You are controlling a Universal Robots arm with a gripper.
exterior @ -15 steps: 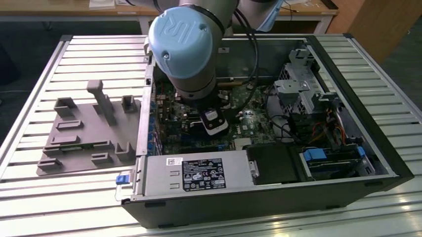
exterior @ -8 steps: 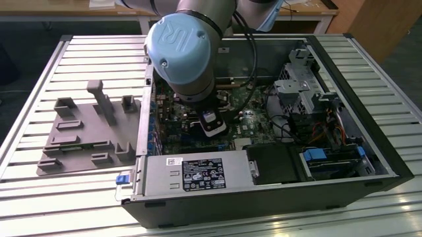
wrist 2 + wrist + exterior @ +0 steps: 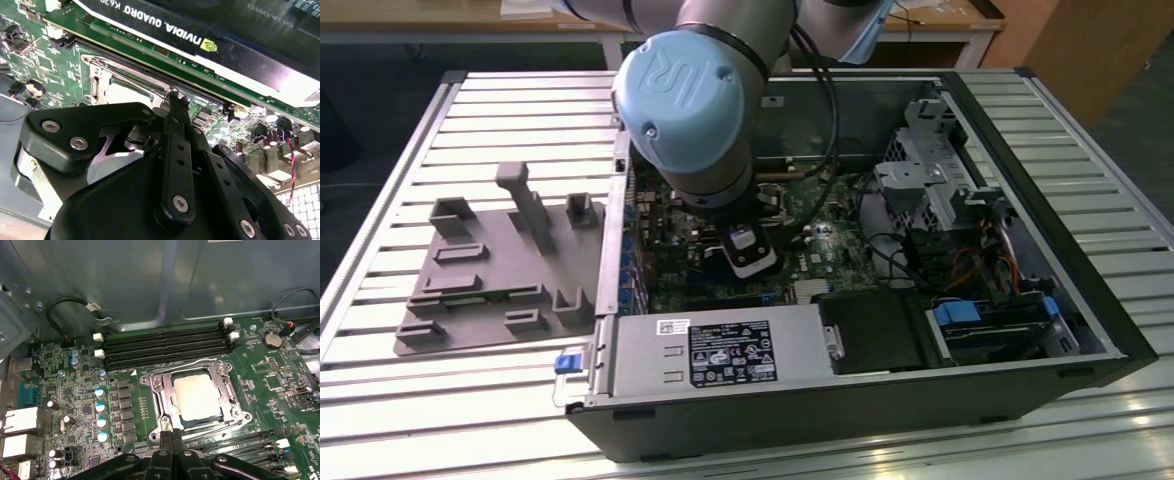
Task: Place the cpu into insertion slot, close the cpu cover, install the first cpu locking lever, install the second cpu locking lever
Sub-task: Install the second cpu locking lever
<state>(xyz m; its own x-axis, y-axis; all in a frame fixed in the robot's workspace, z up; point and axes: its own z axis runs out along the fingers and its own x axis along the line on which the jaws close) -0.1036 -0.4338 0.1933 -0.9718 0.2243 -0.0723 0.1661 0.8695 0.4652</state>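
The cpu (image 3: 197, 395), a pale silver square, lies flat in the insertion slot (image 3: 200, 422) on the green board. The cpu cover (image 3: 228, 390), a silvery frame, is down around it. A thin wire locking lever (image 3: 180, 367) runs along the slot's far edge. My gripper (image 3: 170, 434) is shut, its black fingertips pressed together at the slot's near edge, beside a small metal hook. In the second wrist view the gripper (image 3: 172, 97) points at the same frame (image 3: 107, 82). In the exterior view the gripper (image 3: 750, 262) reaches down into the open computer case (image 3: 854, 400).
A long black graphics card (image 3: 200, 40) sits close beside the slot. Black memory slots (image 3: 165, 345) run along its other side. A grey power supply (image 3: 720, 355) fills the case's near wall. A grey parts fixture (image 3: 494, 270) lies on the slatted table at the exterior view's left.
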